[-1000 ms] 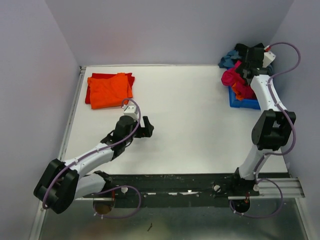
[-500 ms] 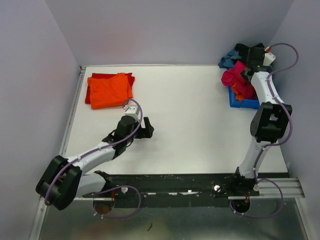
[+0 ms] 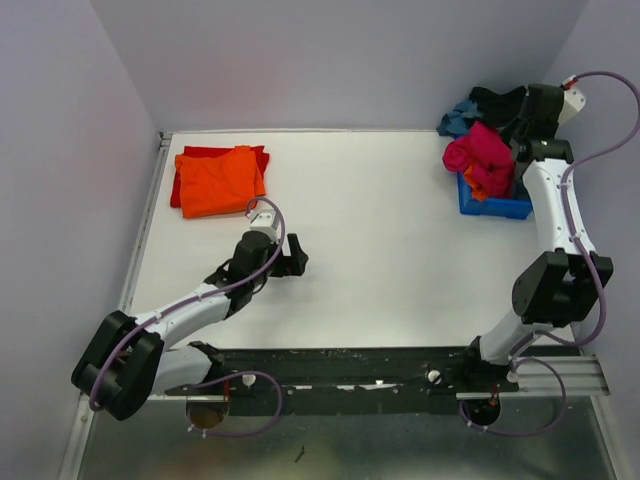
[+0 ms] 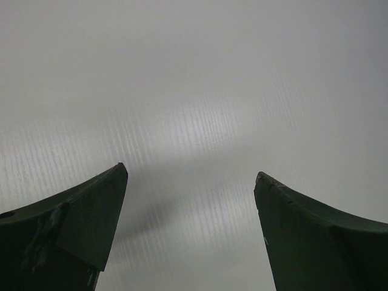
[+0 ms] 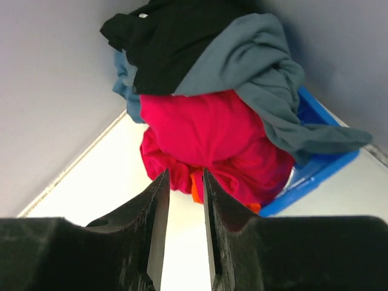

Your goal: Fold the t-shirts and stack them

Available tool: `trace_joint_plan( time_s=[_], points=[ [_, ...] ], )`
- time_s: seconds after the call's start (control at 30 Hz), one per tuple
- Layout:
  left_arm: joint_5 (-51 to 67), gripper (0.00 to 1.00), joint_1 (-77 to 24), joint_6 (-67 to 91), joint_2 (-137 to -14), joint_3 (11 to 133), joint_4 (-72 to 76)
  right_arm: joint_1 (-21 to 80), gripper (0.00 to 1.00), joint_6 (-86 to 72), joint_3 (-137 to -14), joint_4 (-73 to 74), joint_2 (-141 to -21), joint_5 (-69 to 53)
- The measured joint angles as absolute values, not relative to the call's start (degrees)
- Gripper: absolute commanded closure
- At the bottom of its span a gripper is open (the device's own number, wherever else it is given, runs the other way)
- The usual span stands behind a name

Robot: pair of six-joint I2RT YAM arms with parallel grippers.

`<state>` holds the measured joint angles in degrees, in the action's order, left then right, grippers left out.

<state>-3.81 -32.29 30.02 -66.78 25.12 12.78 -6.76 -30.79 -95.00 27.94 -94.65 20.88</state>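
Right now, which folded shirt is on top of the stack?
The orange shirt; it lies flat over the red shirt, which only peeks out around its edges.

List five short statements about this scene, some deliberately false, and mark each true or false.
1. The orange shirt lies on the red shirt. True.
2. The left gripper holds a shirt. False: it is open over bare table, holding nothing.
3. The blue bin stands at the table's far right. True.
4. The pink shirt lies spread flat. False: it is bunched up on the bin.
5. The black shirt is folded on the orange one. False: it sits crumpled beyond the pink one.
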Motion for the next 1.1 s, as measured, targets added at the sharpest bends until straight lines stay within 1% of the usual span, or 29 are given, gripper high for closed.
trace_joint_plan(
  time_s=[0.07, 0.1, 0.33, 0.4, 0.43, 0.5, 0.53, 0.8, 0.9, 1.1],
  points=[
    [-3.8, 0.01, -32.3, 30.0, -66.9, 25.3, 12.7, -7.2, 0.53, -30.6, -96.8, 27.0, -96.9, 19.7],
    [-3.8, 0.01, -32.3, 30.0, -67.1, 25.5, 12.8, -7.4, 0.50, -30.6, -97.5, 26.6, -98.5, 19.0],
    [-3.8, 0.01, -32.3, 29.8, -69.1, 26.1, 12.7, -9.1, 0.50, -30.6, -98.4, 25.8, -110.3, 15.2],
    [-3.8, 0.01, -32.3, 29.8, -69.4, 26.3, 12.7, -9.1, 0.58, -30.6, -98.9, 26.0, -112.3, 14.8],
    [-3.8, 0.01, -32.3, 29.8, -69.4, 26.4, 12.7, -9.2, 0.65, -30.6, -99.5, 26.1, -113.3, 14.7],
    [-3.9, 0.01, -32.3, 29.7, -69.4, 26.7, 12.7, -9.3, 0.90, -30.6, -100.6, 26.1, -114.3, 14.7],
    [-3.9, 0.01, -32.3, 29.6, -69.4, 26.7, 12.7, -9.3, 0.99, -30.7, -101.1, 26.0, -114.7, 14.7],
    [-3.9, 0.01, -32.3, 29.4, -69.4, 26.7, 12.7, -9.5, 0.99, -31.3, -98.9, 25.3, -112.3, 14.5],
    [-3.9, 0.01, -32.3, 29.4, -69.4, 26.7, 12.7, -9.5, 0.99, -31.1, -96.9, 25.7, -107.9, 14.2],
    [-3.9, 0.01, -32.3, 29.4, -69.4, 26.7, 12.7, -9.5, 0.99, -29.9, -97.7, 28.4, -96.2, 11.7]
  ],
)
